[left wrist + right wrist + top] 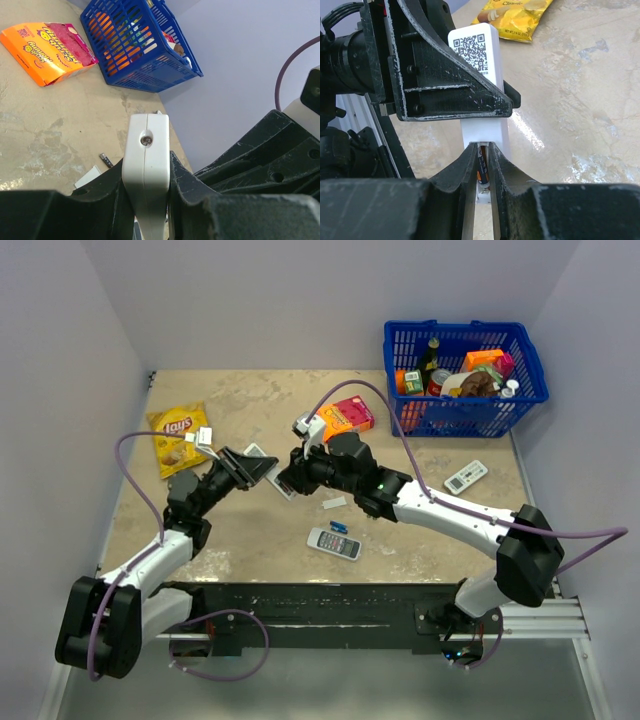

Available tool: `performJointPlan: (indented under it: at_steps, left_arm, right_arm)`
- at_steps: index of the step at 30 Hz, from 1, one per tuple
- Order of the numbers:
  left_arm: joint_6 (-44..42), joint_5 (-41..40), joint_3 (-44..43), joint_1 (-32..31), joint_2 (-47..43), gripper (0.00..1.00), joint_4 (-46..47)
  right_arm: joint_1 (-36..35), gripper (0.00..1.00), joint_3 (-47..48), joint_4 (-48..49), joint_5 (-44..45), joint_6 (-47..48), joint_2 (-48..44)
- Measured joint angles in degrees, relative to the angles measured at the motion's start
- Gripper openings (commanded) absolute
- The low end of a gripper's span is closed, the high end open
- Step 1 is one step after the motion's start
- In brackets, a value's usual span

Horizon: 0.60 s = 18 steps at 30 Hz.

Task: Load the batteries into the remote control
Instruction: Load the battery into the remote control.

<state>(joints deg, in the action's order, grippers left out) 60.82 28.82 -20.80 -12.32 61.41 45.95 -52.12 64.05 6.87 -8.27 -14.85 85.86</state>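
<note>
Left fingers (102,197) are clenched on the remote control (146,160), holding it off the counter (45,130) near the middle of the work area, one end turned to the left wrist camera. Right fingers (462,175) grasp a battery (481,176) in the narrow gap between them, set at the open lower end of the remote's white body, below its QR label. How deep it sits I cannot tell. Seen from above, a second battery (105,159) lies on the counter at 4 o'clock from the held remote's tip.

Seen from above, from where the fingers meet:
- a chips bag (178,438) lies at 10 o'clock
- a blue basket (470,415) at 2 o'clock
- a display remote (466,476) at 3 o'clock
- a buttoned remote (333,543) at 5 o'clock
</note>
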Motion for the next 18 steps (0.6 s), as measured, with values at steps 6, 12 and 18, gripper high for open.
performJointPlan:
  at_steps: [6,12,18]
  left_arm:
    - [-0.5,-0.4,0.0,-0.3,-0.3,0.0,-0.7]
    - [-0.6,-0.8,-0.3,-0.6,-0.5,0.0,-1.4]
    - [-1.1,-1.2,-0.7,-0.6,-1.1,0.0,-1.5]
  right_arm:
    - [-0.1,0.19,0.0,0.0,0.0,-0.8,0.0]
    - [-0.1,0.19,0.0,0.0,0.0,-1.7,0.0]
    - [-0.3,0.19,0.0,0.1,0.0,-2.3,0.0]
